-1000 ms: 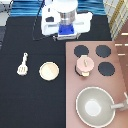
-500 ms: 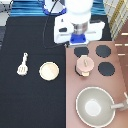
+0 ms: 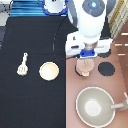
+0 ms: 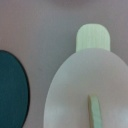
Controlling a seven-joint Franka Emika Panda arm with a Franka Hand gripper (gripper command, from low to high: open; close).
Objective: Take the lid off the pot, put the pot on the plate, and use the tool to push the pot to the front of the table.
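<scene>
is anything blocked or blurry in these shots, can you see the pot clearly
Exterior view: the hand hangs right above the pot on the stove, covering its upper edge. Wrist view: soft and close, the lid, one side tab and a dark burner show.

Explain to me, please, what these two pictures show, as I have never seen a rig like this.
The white machine is a robot arm. The grasping tool at its end hangs right above the pot, and nothing shows as held. One picture looks steeply down from high above the table. The other comes from a camera on the hand, close over the lid, which sits on the pot. On the black table lie a spatula and a plate, apart from each other. The pot stands on the brownish stove, near a black burner and a large pan.
</scene>
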